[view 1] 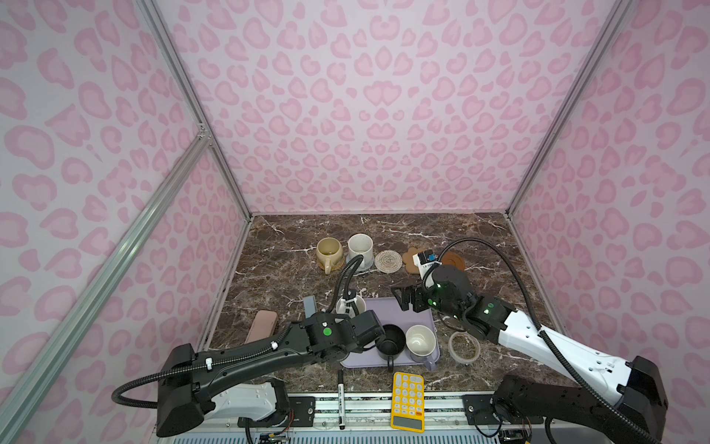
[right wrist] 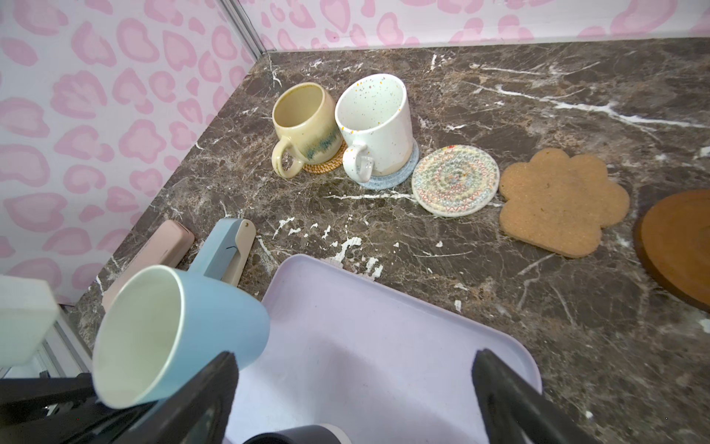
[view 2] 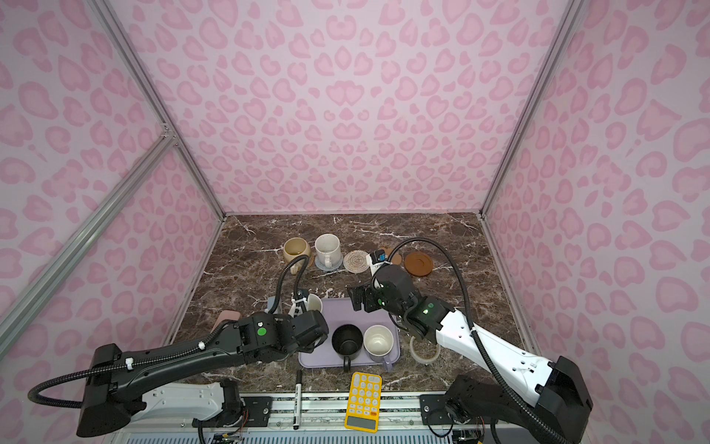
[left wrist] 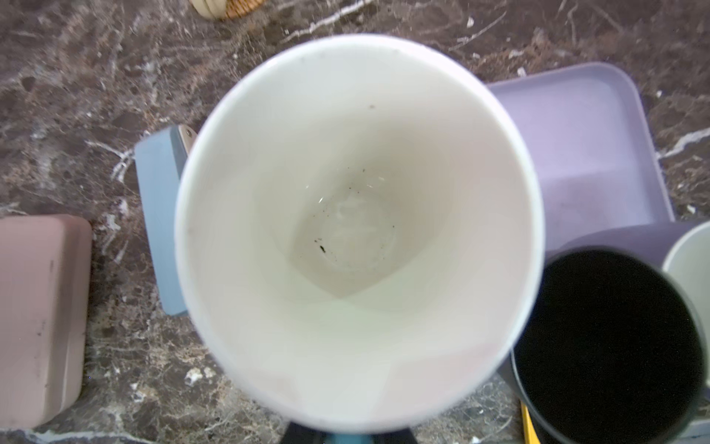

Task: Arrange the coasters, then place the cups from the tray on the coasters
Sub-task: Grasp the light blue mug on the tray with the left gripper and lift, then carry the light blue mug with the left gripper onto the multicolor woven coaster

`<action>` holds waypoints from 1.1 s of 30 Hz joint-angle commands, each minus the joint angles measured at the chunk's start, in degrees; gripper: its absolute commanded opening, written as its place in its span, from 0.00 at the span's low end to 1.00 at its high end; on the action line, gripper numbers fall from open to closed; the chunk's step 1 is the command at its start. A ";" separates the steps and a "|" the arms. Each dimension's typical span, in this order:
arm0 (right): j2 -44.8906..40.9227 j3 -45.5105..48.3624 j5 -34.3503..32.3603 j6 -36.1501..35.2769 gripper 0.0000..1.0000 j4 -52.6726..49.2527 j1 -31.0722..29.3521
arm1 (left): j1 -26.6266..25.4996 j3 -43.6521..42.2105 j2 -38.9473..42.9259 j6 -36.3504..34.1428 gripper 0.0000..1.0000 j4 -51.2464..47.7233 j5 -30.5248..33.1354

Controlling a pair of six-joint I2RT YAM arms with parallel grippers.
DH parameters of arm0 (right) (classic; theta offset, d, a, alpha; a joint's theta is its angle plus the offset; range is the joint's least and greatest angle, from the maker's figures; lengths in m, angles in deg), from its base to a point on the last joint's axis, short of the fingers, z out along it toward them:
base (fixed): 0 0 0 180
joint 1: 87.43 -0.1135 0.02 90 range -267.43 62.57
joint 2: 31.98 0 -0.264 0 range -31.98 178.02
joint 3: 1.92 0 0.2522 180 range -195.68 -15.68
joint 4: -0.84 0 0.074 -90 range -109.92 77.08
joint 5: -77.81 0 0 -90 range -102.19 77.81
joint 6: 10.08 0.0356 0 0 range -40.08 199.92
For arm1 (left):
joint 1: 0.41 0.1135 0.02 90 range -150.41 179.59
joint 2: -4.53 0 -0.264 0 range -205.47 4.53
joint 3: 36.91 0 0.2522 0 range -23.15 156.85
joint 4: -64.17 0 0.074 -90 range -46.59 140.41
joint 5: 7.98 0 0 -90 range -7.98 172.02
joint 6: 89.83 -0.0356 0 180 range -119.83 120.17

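left claw [left wrist: 347, 436] clamped shut on the light blue mug [right wrist: 180, 334], grip mostly hidden under the rim. mug tilted at the far left corner of the lavender tray [view 1: 399, 321]; can't tell if its base touches the tray. inside is white, with a few dark specks at the bottom.

right claw [right wrist: 353, 357] spread wide, holding nothing, hanging over the tray's bare far half.

tray holds two mugs along its near edge: black mug [view 1: 390, 340], inside too dark to read, and lavender mug [view 1: 420, 342], white inside, empty. they sit just beside each other, handles toward the near edge.

back row on the worktop [right wrist: 499, 96]: beige-yellow mug [right wrist: 303, 119] upright on the woven orange-tan coaster [right wrist: 326, 166], looks empty. white speckled mug [right wrist: 374, 123] upright on the grey-blue coaster [right wrist: 397, 178], empty. the two mugs are side by side with a small gap. next along the row: cream woven coaster [right wrist: 455, 180], brown paw-shaped cork coaster [right wrist: 561, 200], amber-brown disc [right wrist: 680, 246], all bare.

translucent tape ring [view 1: 464, 348] lies on the worktop just right of the tray. yellow calculator [view 1: 408, 399] sits at the near edge.
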 commanded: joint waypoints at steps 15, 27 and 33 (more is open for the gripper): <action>-1.06 3.50 8.56 4.77 0.96 8.50 12.84 | 11.86 24.51 -16.10 -19.09 0.01 11.31 -5.09; 0.66 4.26 10.45 6.97 0.95 8.81 20.17 | 18.32 49.20 -41.76 -18.23 0.01 7.04 -11.30; 2.30 4.60 11.64 8.33 0.94 9.23 23.47 | 19.69 61.38 -53.10 -16.50 0.01 1.78 -9.38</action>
